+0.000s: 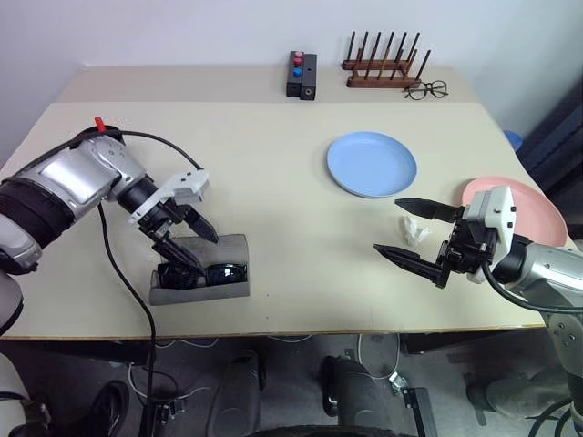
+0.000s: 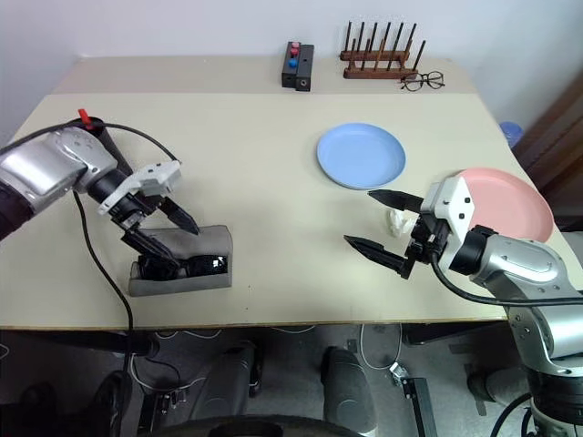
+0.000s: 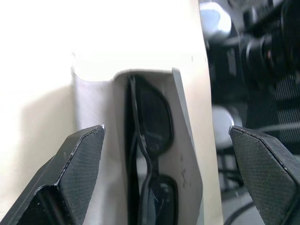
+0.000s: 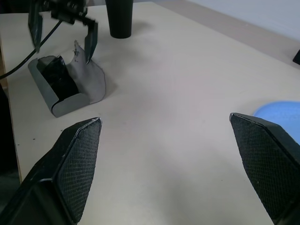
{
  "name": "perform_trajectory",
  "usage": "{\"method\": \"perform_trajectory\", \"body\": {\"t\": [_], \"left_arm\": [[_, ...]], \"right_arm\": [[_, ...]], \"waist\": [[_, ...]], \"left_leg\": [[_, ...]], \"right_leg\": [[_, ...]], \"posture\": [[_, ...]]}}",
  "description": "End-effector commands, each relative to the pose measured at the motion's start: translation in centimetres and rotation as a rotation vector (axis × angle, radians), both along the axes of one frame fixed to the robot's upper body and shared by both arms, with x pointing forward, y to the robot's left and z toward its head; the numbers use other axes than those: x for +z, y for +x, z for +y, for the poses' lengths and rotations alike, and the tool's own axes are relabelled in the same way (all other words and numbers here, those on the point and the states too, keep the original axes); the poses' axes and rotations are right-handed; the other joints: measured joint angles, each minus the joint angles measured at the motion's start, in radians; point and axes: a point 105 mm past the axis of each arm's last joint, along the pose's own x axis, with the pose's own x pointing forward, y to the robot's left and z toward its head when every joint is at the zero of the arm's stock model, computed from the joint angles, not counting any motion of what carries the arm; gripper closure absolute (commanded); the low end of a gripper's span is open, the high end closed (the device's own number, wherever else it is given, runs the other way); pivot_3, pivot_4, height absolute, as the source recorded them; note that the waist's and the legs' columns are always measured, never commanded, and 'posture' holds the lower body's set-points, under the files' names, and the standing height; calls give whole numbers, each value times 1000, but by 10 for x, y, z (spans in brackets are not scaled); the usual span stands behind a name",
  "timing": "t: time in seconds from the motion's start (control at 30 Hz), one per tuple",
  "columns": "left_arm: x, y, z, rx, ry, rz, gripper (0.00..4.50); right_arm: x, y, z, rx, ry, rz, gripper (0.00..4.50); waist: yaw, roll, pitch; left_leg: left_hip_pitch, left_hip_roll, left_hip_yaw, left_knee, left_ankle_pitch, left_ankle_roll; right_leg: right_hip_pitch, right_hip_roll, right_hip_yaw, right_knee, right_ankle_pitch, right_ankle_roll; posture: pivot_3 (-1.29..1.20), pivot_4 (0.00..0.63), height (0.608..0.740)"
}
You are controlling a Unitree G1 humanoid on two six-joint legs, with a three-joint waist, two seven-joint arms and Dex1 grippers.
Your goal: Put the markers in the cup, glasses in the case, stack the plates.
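Observation:
The black sunglasses [image 3: 150,140] lie inside the grey felt case [image 1: 202,289], near the table's front left edge. Its flap [image 4: 91,82] is folded open. My left gripper [image 1: 206,253] hovers just above the case, open, with nothing between its fingers. The dark cup [image 4: 121,18] stands behind the case, mostly hidden by my left arm in the eye views. A marker's red cap [image 1: 98,123] peeks up there. The light blue plate [image 1: 372,164] lies at centre right and the pink plate [image 1: 521,208] at the right edge, apart. My right gripper [image 1: 387,225] is open and empty.
A small crumpled white object [image 1: 415,231] lies by my right gripper's fingers. At the back stand a black box with red and blue buttons [image 1: 301,75] and a wooden peg rack [image 1: 383,66], with wire-framed spectacles [image 1: 426,89] beside them.

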Motion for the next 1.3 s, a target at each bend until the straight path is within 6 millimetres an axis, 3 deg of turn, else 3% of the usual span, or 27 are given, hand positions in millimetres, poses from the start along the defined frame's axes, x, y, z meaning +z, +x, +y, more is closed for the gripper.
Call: {"method": "perform_trajectory", "body": {"t": [0.03, 0.2, 0.27, 0.53, 0.67, 1.0, 1.3], "left_arm": [[35, 8, 3, 81, -92, -63, 1900], [61, 23, 0, 154, -215, -131, 4484], [65, 32, 0, 157, -236, -197, 4484], [50, 45, 24, 254, -151, -267, 4484], [33, 52, 35, 279, -74, -296, 4484], [-14, 32, 36, 224, -30, -204, 4484], [-29, 10, 36, 189, -10, -137, 4484]], "right_arm": [[9, 0, 2, 10, -1, -46, 0], [5, 2, 4, 15, -14, -41, 0], [2, 3, 4, 17, -32, -37, 0], [2, 2, 6, 48, -51, -43, 0], [2, 3, 6, 49, -50, -44, 0], [4, 3, 4, 38, -46, -52, 0], [3, 4, 4, 32, -43, -55, 0]], "waist": [[-1, 0, 0], [0, 0, 0], [3, 0, 0], [-3, 0, 0], [0, 0, 0], [-1, 0, 0], [-1, 0, 0]], "left_leg": [[0, 0, 0, 0, 0, 0], [0, 0, 0, 0, 0, 0], [0, 0, 0, 0, 0, 0], [0, 0, 0, -1, 0, 0], [-1, 0, 0, 0, 0, 0], [-1, 0, 0, -1, 0, 0], [0, 0, 0, 0, 0, 0]], "right_leg": [[0, 0, 0, 0, 0, 0], [0, 0, 0, 0, 0, 0], [0, 0, 0, 1, 0, 1], [-1, 0, 0, 1, 0, 0], [-1, 0, 0, 1, 0, 1], [-1, 0, 0, 1, 0, 0], [-1, 0, 0, 1, 0, 0]], "posture": [[0, 150, 740], [0, 150, 740], [0, 150, 740], [0, 150, 740], [0, 150, 740], [0, 150, 740], [0, 150, 740]]}}
